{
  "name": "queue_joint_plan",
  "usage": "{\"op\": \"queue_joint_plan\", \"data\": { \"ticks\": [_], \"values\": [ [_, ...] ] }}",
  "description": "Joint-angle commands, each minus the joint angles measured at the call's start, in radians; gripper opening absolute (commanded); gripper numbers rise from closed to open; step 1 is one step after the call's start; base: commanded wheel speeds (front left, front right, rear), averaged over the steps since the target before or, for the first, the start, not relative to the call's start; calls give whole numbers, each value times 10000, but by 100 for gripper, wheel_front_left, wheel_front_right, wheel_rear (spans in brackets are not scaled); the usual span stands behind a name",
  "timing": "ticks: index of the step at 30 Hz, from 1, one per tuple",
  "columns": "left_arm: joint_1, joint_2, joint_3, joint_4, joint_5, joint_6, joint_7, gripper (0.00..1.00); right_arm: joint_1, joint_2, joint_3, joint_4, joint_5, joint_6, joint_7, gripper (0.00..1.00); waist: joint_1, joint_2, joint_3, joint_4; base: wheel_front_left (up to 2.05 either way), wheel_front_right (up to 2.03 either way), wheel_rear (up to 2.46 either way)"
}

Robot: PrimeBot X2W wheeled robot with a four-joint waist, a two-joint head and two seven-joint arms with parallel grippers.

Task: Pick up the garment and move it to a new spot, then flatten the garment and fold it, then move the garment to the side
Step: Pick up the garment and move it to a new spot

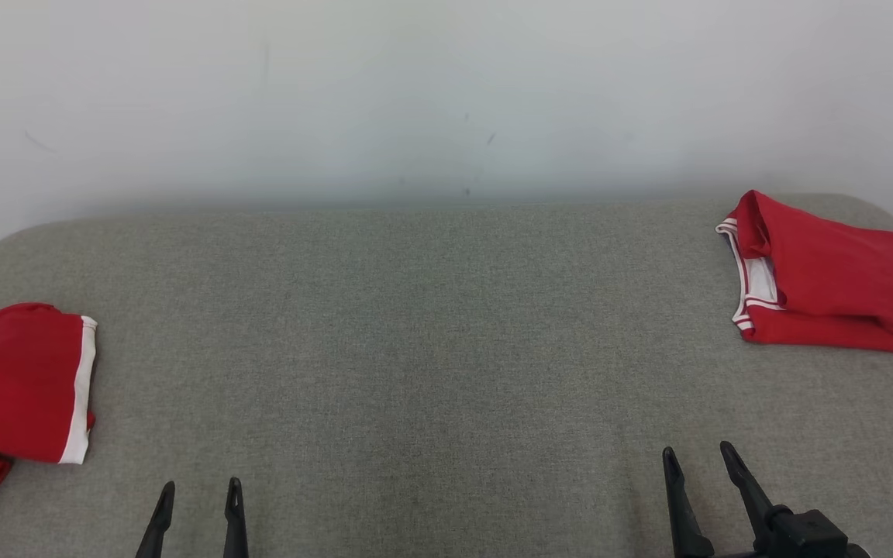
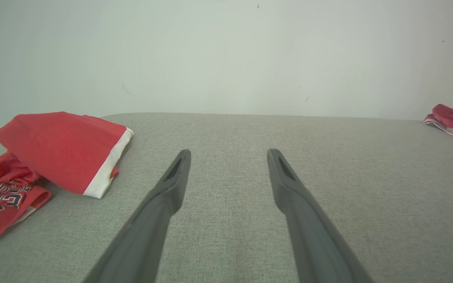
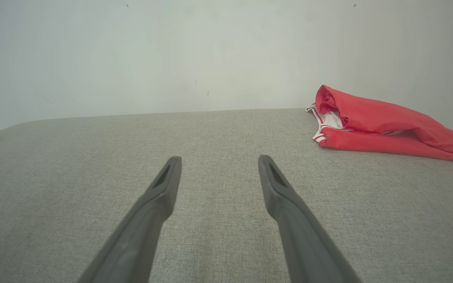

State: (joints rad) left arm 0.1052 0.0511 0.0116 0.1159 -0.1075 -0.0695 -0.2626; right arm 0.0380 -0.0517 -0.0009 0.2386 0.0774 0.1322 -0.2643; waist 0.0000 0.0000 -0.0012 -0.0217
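garment [image 1: 842, 271] — red folded cloth, white-trimmed

Open passage across middle of grey tabletop [image 1: 431, 349], near edge to far. Blocked at near left by red garment heap [image 1: 16, 384], at far right by folded red garment [image 1: 834, 279]. Closed off beyond far edge by white wall [image 1: 415, 93].

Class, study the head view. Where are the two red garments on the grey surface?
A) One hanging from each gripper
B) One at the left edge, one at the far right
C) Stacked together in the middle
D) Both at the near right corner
B: the left garment lies at the left edge of the surface, and the right garment lies at its far right.
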Motion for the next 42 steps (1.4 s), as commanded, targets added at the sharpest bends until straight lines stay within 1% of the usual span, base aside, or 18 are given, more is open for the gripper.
{"op": "queue_joint_plan", "data": {
  "ticks": [1, 15, 22, 25, 29, 35, 36, 42],
  "values": [
    [119, -10, -1, 35, -36, 31, -23, 100, 39, 26, 4, 3, 20, -24, 0, 100, 0, 0, -2, 0, 0, 0, 0],
    [75, -10, 36, 87, -47, 31, -23, 100, 49, 27, -23, 40, -46, -22, 0, 100, 0, 0, -2, 48, 0, 0, 0],
    [19, -11, 124, 112, -37, -8, -23, 100, 95, 27, -75, -7, 28, -24, 0, 100, 0, 0, 31, 258, 0, 0, 0],
    [-9, -11, 102, 130, -22, -19, -23, 100, 166, 27, -114, -30, 155, -24, 0, 100, 0, 0, 31, 493, 0, 0, 0],
    [43, -9, 102, 115, -64, 75, -23, 100, 271, 26, -65, -52, 171, -24, 0, 100, 0, 0, 13, 918, 0, 0, 0],
    [46, -11, 170, 159, -83, 79, -23, 100, 315, 26, -93, -94, 116, -24, 0, 100, 0, 0, 40, 1766, 0, 0, 0],
    [46, -11, 170, 159, -83, 79, -23, 100, 315, 26, -93, -94, 116, -24, 0, 100, 0, 0, 40, 1766, 0, 0, 0],
    [14, -11, 345, 220, -175, 165, -23, 100, 219, 26, 3, -51, 37, -24, 0, 100, 0, 0, 50, 2600, 0, 0, 0]
  ]
}}
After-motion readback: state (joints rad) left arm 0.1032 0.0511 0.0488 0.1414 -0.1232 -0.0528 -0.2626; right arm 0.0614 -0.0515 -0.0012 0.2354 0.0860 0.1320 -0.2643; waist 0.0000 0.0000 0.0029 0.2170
